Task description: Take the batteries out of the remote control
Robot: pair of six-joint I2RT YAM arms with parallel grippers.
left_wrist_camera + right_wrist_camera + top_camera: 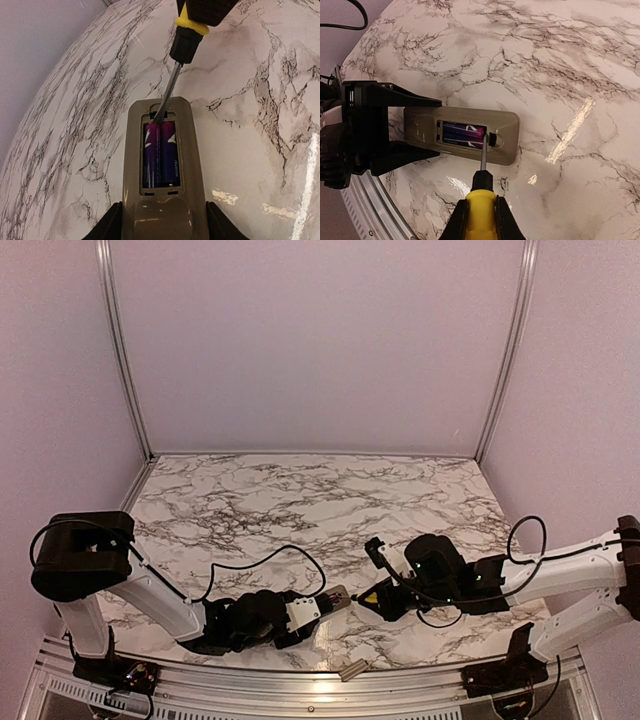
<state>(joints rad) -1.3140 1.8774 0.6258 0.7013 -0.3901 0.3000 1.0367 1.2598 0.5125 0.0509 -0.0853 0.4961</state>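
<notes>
right gripper is clamped on the yellow-handled screwdriver, tip poked into the end of the battery bay. left gripper pinches the remote control by its sides, back up, near the front of the marble table. both batteries sit side by side in the open recess, purple wraps. they look light, stiff and slick, probably roll, so i'd lever at an end, not the middle.

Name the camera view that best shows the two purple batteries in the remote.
Left wrist view: the two purple cylindrical batteries lie side by side, large and nearly unobstructed, in the grey-beige remote control. The right wrist view shows them smaller, crossed at one end by the yellow-handled screwdriver. Top external: not discernible.
</notes>
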